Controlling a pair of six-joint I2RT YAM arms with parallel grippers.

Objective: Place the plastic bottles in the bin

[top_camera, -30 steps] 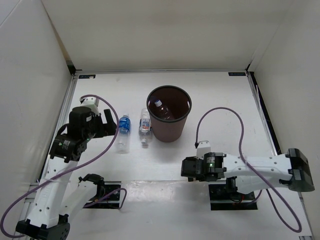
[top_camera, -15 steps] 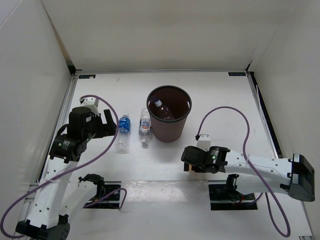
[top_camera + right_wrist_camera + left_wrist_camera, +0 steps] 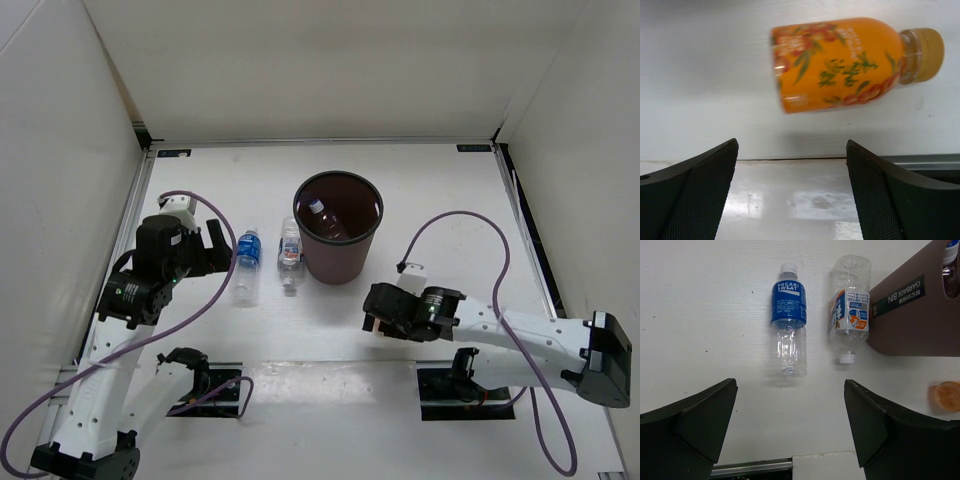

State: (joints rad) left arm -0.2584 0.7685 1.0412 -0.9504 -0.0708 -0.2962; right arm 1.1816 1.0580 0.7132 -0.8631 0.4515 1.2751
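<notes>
One clear bottle (image 3: 318, 208) is already inside the bin (image 3: 340, 262), its white cap showing against the wall at 10 o'clock. The bin stands upright near the middle of the table (image 3: 450, 200).

The pale bottle (image 3: 290, 252) lies on its side at the bin's 9 o'clock, right against the wall or just short of it; you cannot tell which. Its cap points to 6 o'clock. The blue bottle (image 3: 247, 262) lies parallel to it, one step further out at 9 o'clock, with its cap pointing to 12.

Your left gripper (image 3: 225, 252) hovers just beside the blue bottle, at its 9 o'clock. Its jaws are spread wide and hold nothing.

The orange bottle (image 3: 840, 62) lies on its side at the bin's 5 o'clock, well apart from it. In the right wrist view its cap points to 3 o'clock.

Your right gripper (image 3: 372, 322) sits low over it and hides most of it from above. Its jaws are spread wider than the bottle, and the fingers (image 3: 695, 185) do not touch it.
</notes>
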